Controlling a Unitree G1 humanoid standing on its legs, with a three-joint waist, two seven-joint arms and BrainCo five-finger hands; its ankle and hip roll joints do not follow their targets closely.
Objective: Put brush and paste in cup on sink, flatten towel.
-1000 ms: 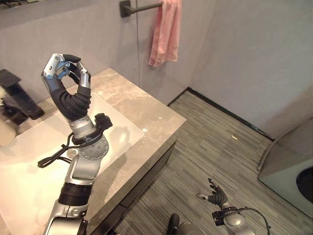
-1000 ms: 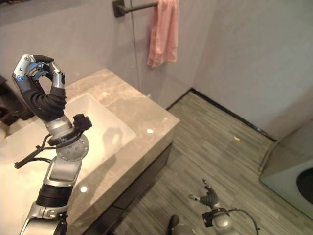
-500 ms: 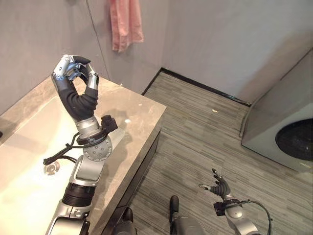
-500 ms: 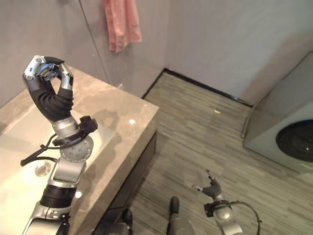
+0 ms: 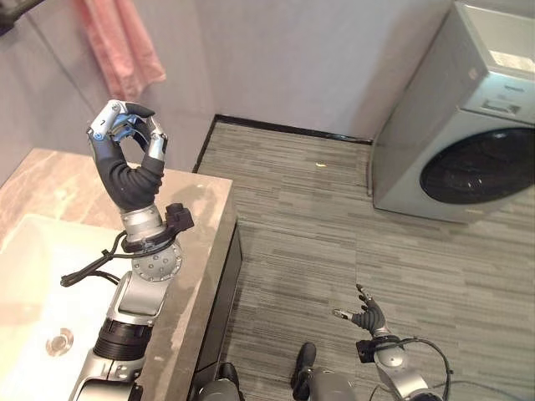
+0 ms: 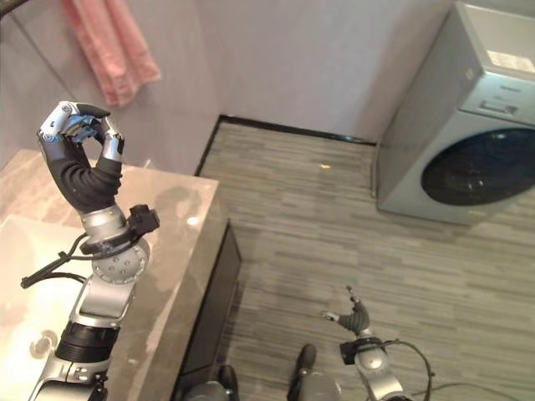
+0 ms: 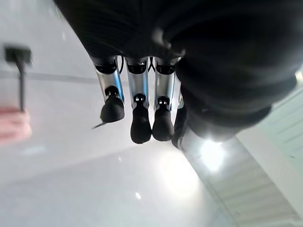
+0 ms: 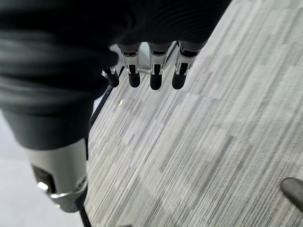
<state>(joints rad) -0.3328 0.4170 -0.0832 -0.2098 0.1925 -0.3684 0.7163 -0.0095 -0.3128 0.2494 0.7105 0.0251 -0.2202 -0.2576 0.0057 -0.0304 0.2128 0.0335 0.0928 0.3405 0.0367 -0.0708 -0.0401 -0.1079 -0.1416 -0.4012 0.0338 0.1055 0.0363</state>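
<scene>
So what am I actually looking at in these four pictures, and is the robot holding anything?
It is a humanoid robot in a bathroom. Two pictures come from cameras in its head, looking down; two from cameras on its wrists. The left hand is raised over the stone counter beside the white sink, fingers curled, holding nothing. The right hand hangs low over the striped floor, fingers relaxed, also empty. A pink towel hangs on the wall, and a washing machine stands opposite.

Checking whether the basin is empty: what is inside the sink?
The sink basin shows a round drain and bare white surface. The left arm covers part of it; nothing can be seen there.
</scene>
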